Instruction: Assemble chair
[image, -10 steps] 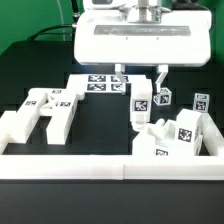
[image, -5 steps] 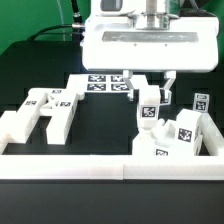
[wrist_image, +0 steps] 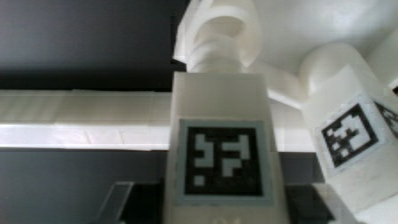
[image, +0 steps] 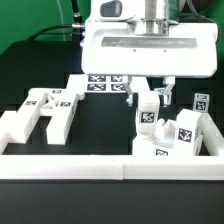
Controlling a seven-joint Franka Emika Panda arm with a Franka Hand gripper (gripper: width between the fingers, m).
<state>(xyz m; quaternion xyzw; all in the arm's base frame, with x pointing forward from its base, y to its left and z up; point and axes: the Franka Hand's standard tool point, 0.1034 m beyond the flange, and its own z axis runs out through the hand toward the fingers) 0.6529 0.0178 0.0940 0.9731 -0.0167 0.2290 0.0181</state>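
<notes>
One end effector [image: 147,97], one marker board [image: 103,84], and roughly six white chair pieces [image: 22,124], partly overlapping.

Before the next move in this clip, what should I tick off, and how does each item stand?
1. End effector gripping the upright chair piece: ok, one finger on each side of it.
2. Piece upright in the grip: ok.
3. Piece's lower end free of the table: cannot tell, it is hidden behind the front block.
4. Gap to the tagged block on the exterior view's right: cannot tell; the wrist view shows it very close.
5. Chair pieces on the exterior view's left out of the way: ok, well apart.
</notes>
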